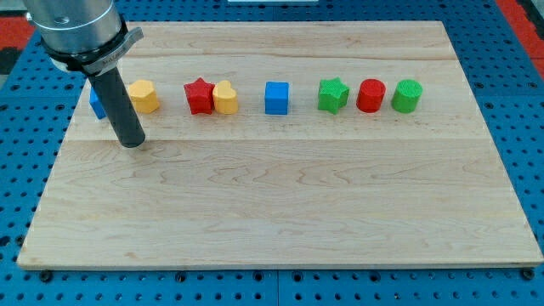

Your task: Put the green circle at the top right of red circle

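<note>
The green circle (406,96) stands at the view's right end of a row of blocks, just right of the red circle (371,95) and almost touching it. A green star (333,95) sits just left of the red circle. My tip (133,142) rests on the board at the view's left, far from both circles, just below a blue block (97,103) that the rod partly hides.
The row also holds a yellow block (144,96), a red star (199,96) touching a yellow heart (225,98), and a blue cube (276,98). The wooden board (280,212) lies on a blue pegboard table.
</note>
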`<state>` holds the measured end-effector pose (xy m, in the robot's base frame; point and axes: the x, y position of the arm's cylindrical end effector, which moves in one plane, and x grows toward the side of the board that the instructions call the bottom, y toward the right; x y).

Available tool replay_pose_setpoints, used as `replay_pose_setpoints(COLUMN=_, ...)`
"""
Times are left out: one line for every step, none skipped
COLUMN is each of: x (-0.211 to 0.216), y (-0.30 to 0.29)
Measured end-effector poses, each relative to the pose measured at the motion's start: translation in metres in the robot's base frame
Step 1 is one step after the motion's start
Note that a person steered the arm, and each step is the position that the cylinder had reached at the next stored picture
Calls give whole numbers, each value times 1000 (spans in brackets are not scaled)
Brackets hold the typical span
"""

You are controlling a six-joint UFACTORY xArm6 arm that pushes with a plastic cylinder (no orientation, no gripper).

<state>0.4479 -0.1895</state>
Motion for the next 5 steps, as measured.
replay_pose_setpoints(x=9, y=10)
replay_pose_setpoints(x=14, y=113)
replay_pose_setpoints(x=17, y=157)
replay_pose_setpoints(x=17, y=156)
replay_pose_setpoints(x=17, y=169)
